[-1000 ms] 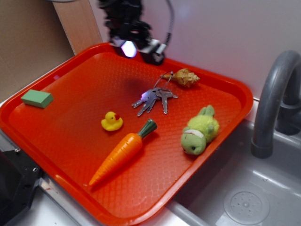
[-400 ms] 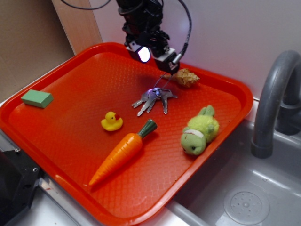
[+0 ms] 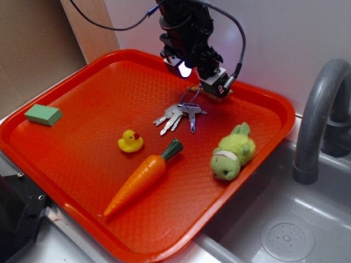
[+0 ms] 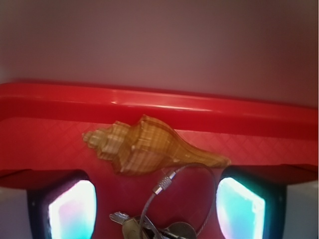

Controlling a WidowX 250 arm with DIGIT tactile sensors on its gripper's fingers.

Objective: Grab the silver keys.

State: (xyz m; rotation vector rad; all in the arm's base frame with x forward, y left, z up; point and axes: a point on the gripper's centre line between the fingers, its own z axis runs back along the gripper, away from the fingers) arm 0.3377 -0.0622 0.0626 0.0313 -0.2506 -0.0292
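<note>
The silver keys (image 3: 178, 116) lie fanned on the orange-red tray (image 3: 82, 93), a little right of its middle, and their thin wire ring reaches back toward the far rim. My gripper (image 3: 197, 79) hangs open just above that ring, behind the key blades. In the wrist view the ring and the key heads (image 4: 167, 226) sit low between my two lit fingers (image 4: 72, 209), apart from both. The tan seashell (image 4: 144, 147) lies just beyond the ring, against the tray's far wall (image 4: 159, 102). My gripper (image 4: 157, 209) holds nothing.
On the tray are a yellow rubber duck (image 3: 130, 141), a toy carrot (image 3: 142, 178), a green plush toy (image 3: 233, 153) and a green sponge (image 3: 43, 114) at the far left. A grey sink (image 3: 285, 235) and faucet (image 3: 323, 109) stand to the right.
My gripper has travelled right and downward from the tray's back rim, ending over the key ring and in front of the seashell. The keys and the other objects have not moved.
</note>
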